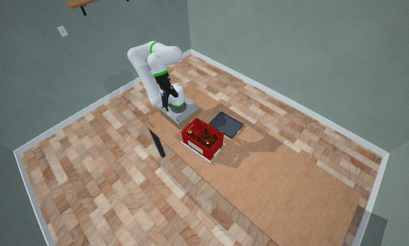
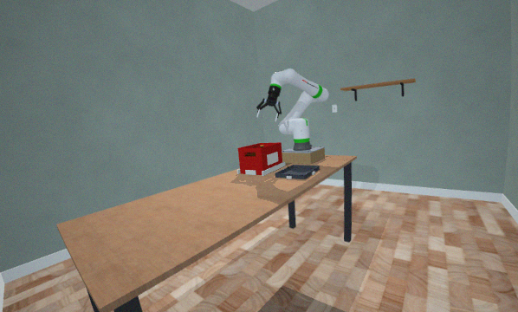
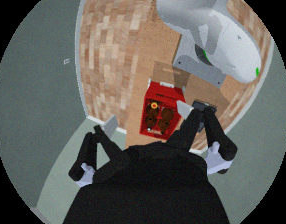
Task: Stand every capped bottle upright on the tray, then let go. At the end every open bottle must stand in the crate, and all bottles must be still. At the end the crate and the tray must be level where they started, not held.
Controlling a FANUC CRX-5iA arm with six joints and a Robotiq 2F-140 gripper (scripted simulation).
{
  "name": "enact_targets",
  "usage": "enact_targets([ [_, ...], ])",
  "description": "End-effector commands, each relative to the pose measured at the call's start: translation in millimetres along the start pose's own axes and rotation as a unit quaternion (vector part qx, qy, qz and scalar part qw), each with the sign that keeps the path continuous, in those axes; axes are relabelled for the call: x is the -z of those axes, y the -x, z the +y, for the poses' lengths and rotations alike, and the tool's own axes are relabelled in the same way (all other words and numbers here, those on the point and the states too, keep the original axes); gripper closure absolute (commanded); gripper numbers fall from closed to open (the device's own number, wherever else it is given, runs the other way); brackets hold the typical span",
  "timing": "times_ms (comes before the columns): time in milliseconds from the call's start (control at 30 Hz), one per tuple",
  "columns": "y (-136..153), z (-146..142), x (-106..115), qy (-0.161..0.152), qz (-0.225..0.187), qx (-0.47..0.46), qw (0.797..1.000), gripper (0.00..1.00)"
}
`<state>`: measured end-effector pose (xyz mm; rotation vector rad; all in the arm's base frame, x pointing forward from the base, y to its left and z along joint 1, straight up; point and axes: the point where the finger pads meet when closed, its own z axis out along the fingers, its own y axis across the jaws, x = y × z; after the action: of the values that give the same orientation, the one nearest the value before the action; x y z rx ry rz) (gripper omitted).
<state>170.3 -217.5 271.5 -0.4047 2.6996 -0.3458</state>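
The gripper (image 2: pixel 268 108) hangs wide open, high above the red crate (image 2: pixel 259 159), with open air all the way down. Brown bottles (image 1: pixel 205 134) stand close together inside the crate, so there is little room between them. The dark tray (image 1: pixel 226 124) lies just beside the crate. The arm's base (image 2: pixel 315 155) stands behind both.
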Motion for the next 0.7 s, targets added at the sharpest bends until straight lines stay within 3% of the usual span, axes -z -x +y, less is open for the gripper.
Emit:
enact_targets([
  [0, 0.1, -0.1, 0.2, 0.0, 0.0, 0.0, 1.0, 0.0],
  [533, 0.1, -0.1, 0.2, 0.0, 0.0, 0.0, 1.0, 0.0],
  [667, 7.6, 5.6, -9.3, 0.009, 0.003, 0.024, 1.0, 0.0],
])
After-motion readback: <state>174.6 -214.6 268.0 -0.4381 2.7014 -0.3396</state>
